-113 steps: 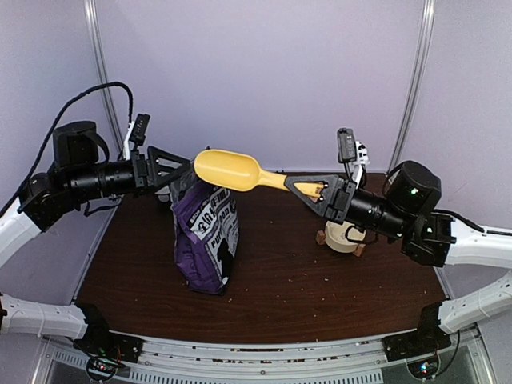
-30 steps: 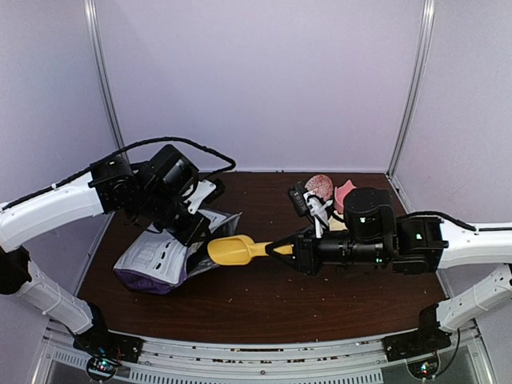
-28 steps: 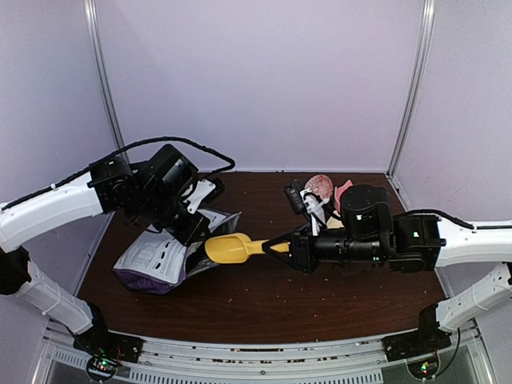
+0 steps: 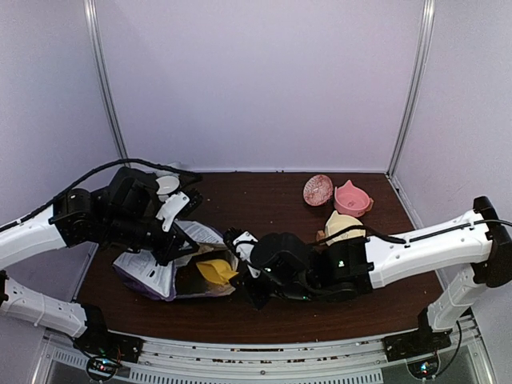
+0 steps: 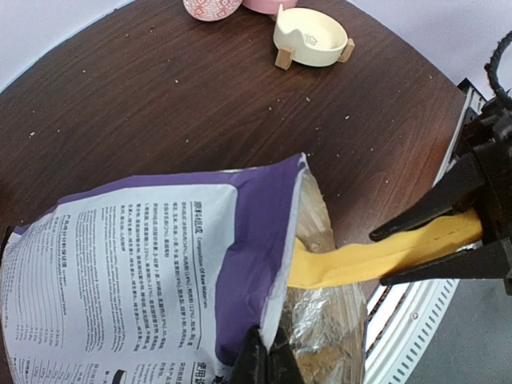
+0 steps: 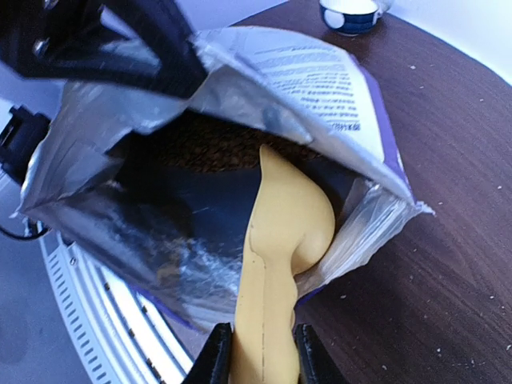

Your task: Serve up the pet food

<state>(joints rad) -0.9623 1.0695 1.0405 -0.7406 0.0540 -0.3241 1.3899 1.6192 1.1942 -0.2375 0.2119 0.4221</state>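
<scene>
One sec ago scoop (image 6: pixel 288 216) was outside bag (image 5: pixel 144 256); now R gripper (image 6: pixel 262 352), pinching its handle, has it in the mouth by pet food (image 6: pixel 220 152) inside, L gripper (image 5: pixel 262 360) clamped on bag lip, so scooping's next.

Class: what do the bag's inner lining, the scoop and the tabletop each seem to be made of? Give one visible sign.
Bag lining: likely metallised foil; silvery, crinkled, shiny.
Scoop: probably plastic; smooth, uniform yellow, slight sheen.
Tabletop: seemingly wood or wood-look laminate; dark brown, faint grain.
</scene>
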